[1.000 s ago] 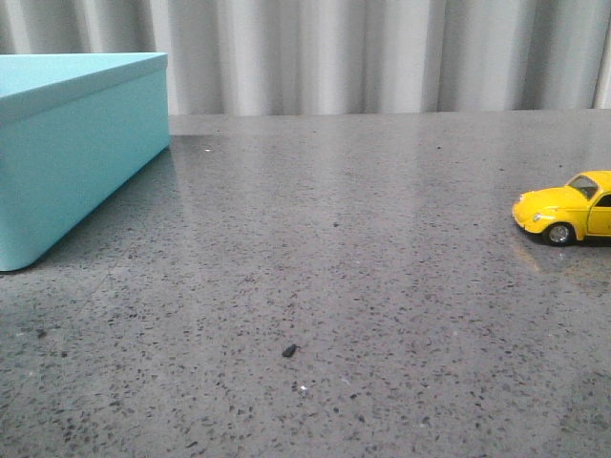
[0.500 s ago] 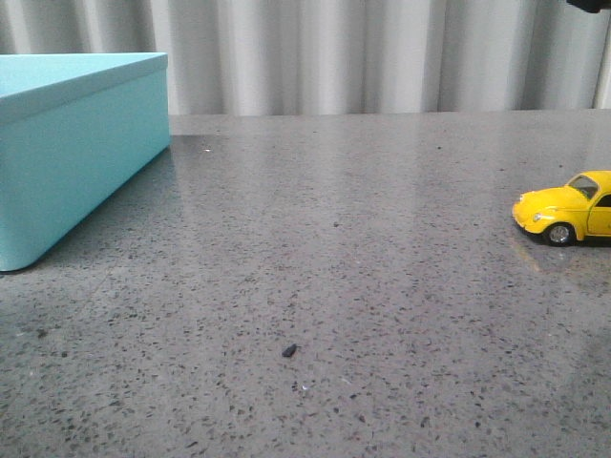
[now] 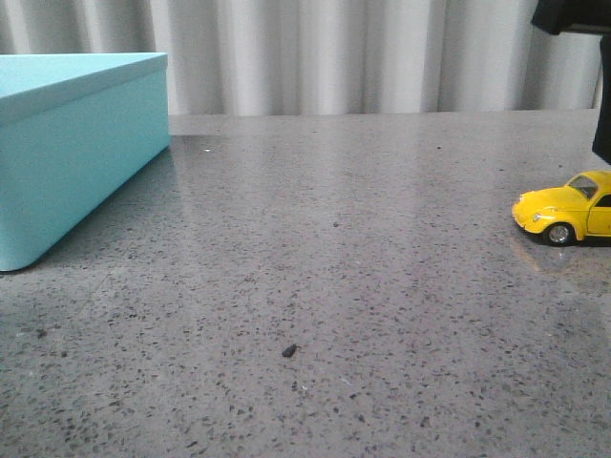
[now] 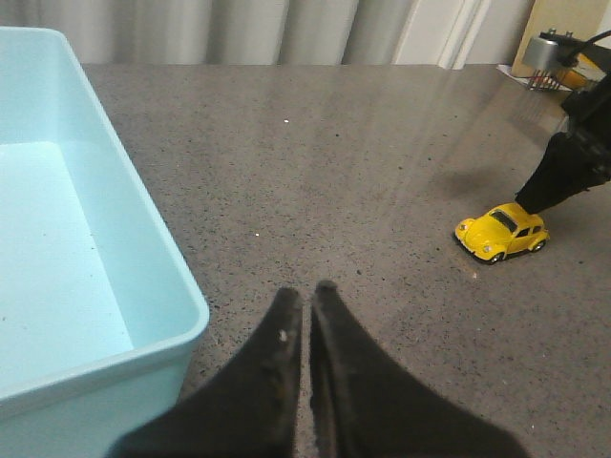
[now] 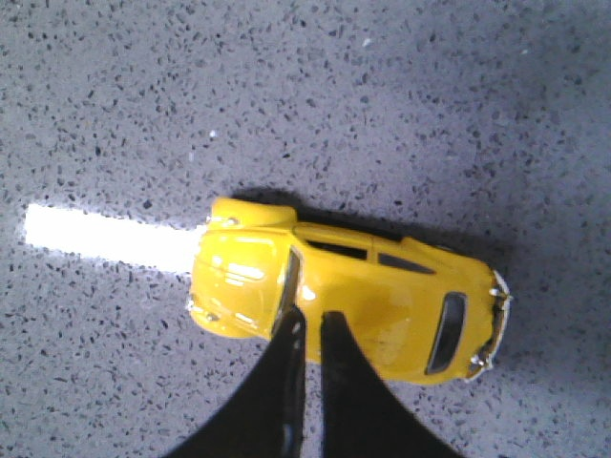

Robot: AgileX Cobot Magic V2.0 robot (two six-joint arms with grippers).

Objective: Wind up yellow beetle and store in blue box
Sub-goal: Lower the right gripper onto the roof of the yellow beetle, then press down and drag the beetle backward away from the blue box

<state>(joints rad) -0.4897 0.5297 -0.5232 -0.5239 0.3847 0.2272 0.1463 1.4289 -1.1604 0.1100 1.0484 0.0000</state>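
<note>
The yellow beetle [image 3: 563,212] stands on its wheels at the table's right edge, nose pointing left; it also shows in the left wrist view [image 4: 501,232]. My right gripper [image 5: 313,320] is shut and empty, its tips just over the beetle's roof [image 5: 382,286]; I cannot tell whether they touch. It hangs above the car's rear in the left wrist view [image 4: 535,196]. The blue box [image 3: 76,153] stands at the far left, open and empty, as its rim [image 4: 143,219] shows. My left gripper [image 4: 305,291] is shut and empty, high beside the box's corner.
The grey speckled table [image 3: 334,239] has a small dark crumb [image 3: 288,350] near the front middle. A pale pleated curtain [image 3: 334,57] closes the back. Some metal gear [image 4: 549,57] sits beyond the table's far right corner.
My right arm has come down into the front view at the top right, over the beetle. The beetle and the box have not moved.
</note>
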